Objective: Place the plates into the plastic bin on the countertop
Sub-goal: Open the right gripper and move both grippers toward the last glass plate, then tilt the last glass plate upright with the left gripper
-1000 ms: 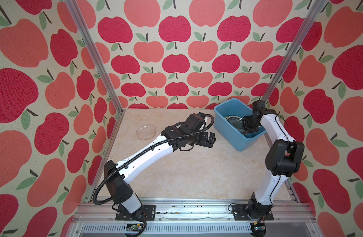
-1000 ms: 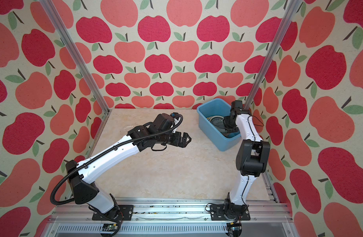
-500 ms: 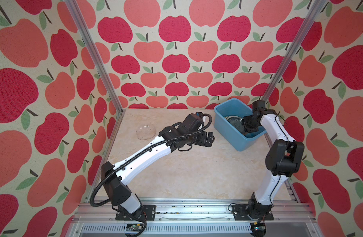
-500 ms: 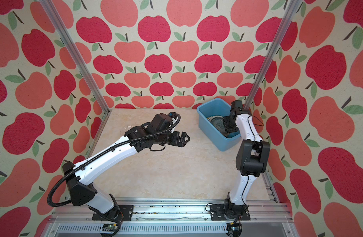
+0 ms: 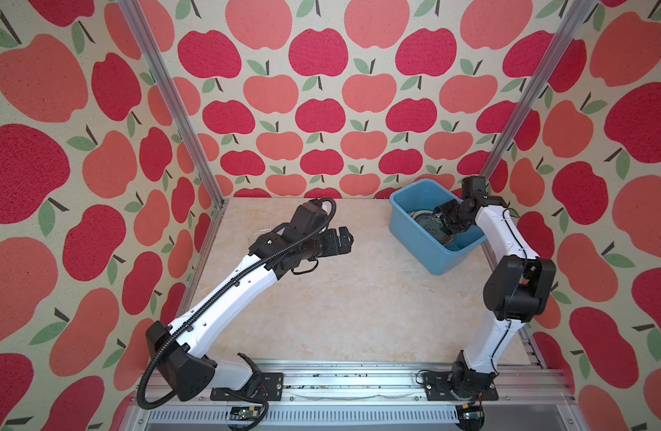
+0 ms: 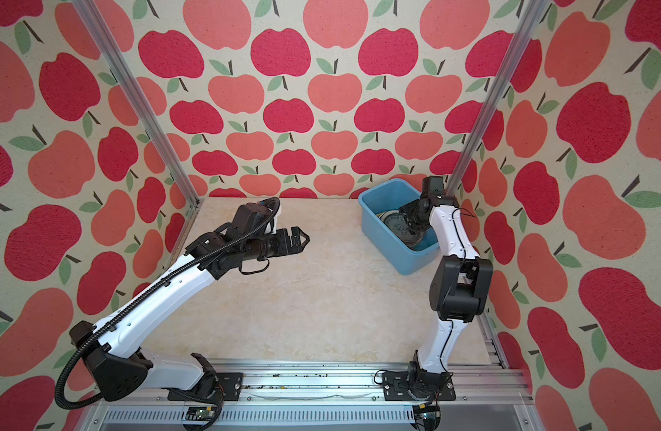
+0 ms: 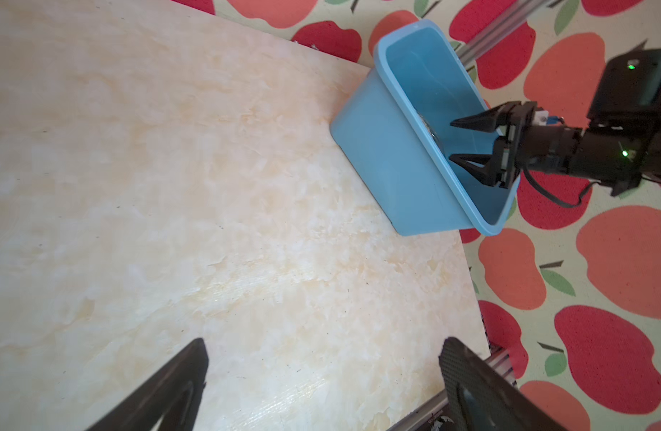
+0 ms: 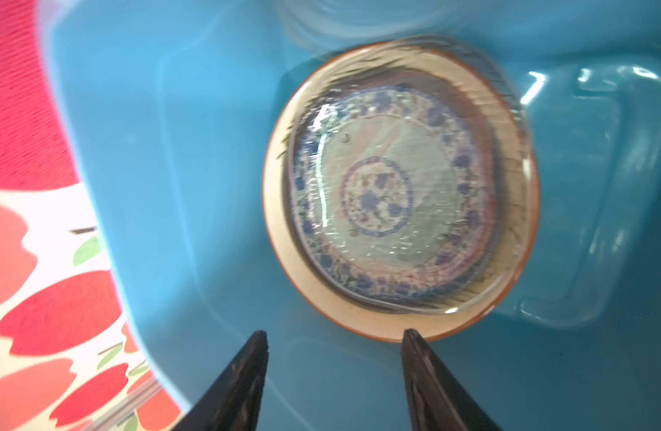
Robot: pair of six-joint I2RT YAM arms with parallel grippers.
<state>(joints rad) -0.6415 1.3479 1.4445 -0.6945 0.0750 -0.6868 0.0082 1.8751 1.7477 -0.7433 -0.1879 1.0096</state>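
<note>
The light blue plastic bin [image 5: 420, 248] [image 6: 387, 242] [image 7: 377, 160] stands at the back right of the countertop [image 5: 359, 306]. Inside lie stacked plates [image 5: 426, 224] [image 6: 394, 224]. The right wrist view shows a clear glass plate over a small blue-patterned plate [image 8: 377, 194] on a cream brown-rimmed plate [image 8: 359, 321]. My right gripper [image 5: 443, 220] [image 7: 452, 141] [image 8: 334, 332] is inside the bin, open and empty, its tips at the stack's edge. My left gripper [image 5: 349, 239] [image 6: 306, 239] [image 7: 323, 340] hovers open and empty over mid-counter. A thin pale edge, perhaps a clear plate [image 5: 264, 230], shows beside the left wrist.
Apple-patterned walls [image 5: 321, 112] close in the back and both sides, with aluminium posts [image 5: 172, 104] at the back corners. A metal rail [image 5: 340, 377] with both arm bases runs along the front. The bin's far wall [image 8: 172, 149] rises close to my right gripper.
My right jaws have spread apart over the stack in the bin. My left arm has drawn back leftward and now covers the clear glass plate that lay on the countertop's back left.
</note>
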